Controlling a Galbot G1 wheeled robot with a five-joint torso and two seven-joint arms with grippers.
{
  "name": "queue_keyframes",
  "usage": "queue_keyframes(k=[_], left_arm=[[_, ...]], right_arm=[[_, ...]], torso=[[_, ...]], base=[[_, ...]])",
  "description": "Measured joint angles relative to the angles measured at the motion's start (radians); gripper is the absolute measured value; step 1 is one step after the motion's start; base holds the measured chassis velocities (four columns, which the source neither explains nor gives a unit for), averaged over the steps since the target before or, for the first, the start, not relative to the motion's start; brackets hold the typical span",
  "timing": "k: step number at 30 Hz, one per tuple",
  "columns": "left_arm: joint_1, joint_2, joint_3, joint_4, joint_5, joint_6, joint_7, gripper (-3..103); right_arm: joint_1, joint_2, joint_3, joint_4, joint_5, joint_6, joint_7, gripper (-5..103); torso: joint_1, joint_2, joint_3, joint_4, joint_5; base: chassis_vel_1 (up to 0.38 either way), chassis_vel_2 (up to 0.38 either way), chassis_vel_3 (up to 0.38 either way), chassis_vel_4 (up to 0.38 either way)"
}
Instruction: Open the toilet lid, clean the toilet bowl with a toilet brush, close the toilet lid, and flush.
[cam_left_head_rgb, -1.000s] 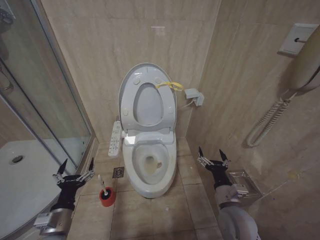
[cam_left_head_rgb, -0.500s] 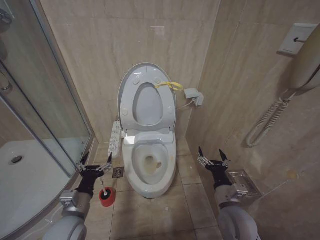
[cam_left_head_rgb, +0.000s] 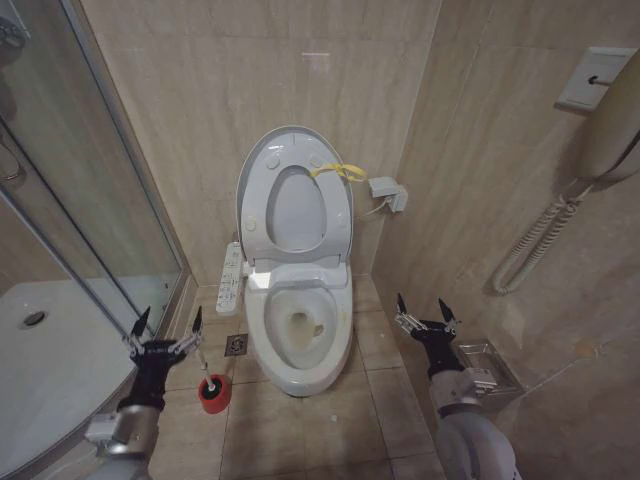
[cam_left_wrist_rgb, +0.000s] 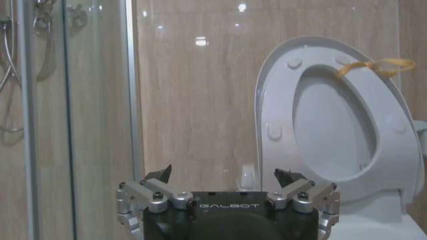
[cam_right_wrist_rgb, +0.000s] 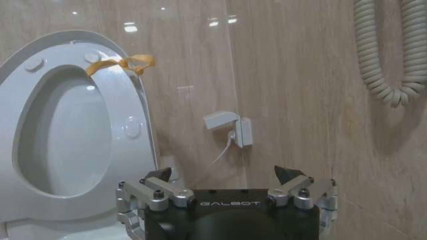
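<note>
Toilet lid (cam_left_head_rgb: 292, 195) raised over toilet bowl (cam_left_head_rgb: 300, 330). We see left gripper (cam_left_head_rgb: 165, 330) wide, just above toilet brush (cam_left_head_rgb: 211, 388), left of bowl; right gripper (cam_left_head_rgb: 424, 312) wide, right of bowl.

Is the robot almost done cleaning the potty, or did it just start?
Just started. The toilet lid is already up against the wall, so the opening looks done. The toilet brush sits in its red holder on the floor, and the open left gripper hovers just beside it, holding nothing. The toilet bowl shows its yellowish stain. Scrubbing, closing and flushing are left. The right gripper waits open beside the bowl.
</note>
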Motion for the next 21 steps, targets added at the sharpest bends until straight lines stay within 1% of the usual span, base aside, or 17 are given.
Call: queue_keyframes(k=[1, 4, 8, 13, 21], left_arm=[[0.0, 0.0, 0.0, 0.0, 0.0, 0.0, 0.0, 100], [0.015, -0.016, 0.018, 0.024, 0.013, -0.03, -0.005, 100], [0.024, -0.02, 0.022, 0.037, 0.022, -0.048, -0.006, 100], [0.02, -0.021, 0.022, 0.044, 0.024, -0.052, -0.006, 100], [0.013, -0.03, 0.045, 0.045, 0.036, -0.052, -0.005, 100]], right_arm=[[0.0, 0.0, 0.0, 0.0, 0.0, 0.0, 0.0, 100], [0.0, 0.0, 0.0, 0.0, 0.0, 0.0, 0.0, 100], [0.0, 0.0, 0.0, 0.0, 0.0, 0.0, 0.0, 100], [0.0, 0.0, 0.0, 0.0, 0.0, 0.0, 0.0, 100], [0.0, 0.0, 0.0, 0.0, 0.0, 0.0, 0.0, 100]], torso=[[0.0, 0.0, 0.0, 0.0, 0.0], [0.0, 0.0, 0.0, -0.0002, 0.0], [0.0, 0.0, 0.0, -0.0002, 0.0001], [0.0, 0.0, 0.0, -0.0002, 0.0001], [0.0, 0.0, 0.0, -0.0002, 0.0002]], base=[[0.0, 0.0, 0.0, 0.0], [0.0, 0.0, 0.0, 0.0], [0.0, 0.0, 0.0, 0.0], [0.0, 0.0, 0.0, 0.0], [0.0, 0.0, 0.0, 0.0]])
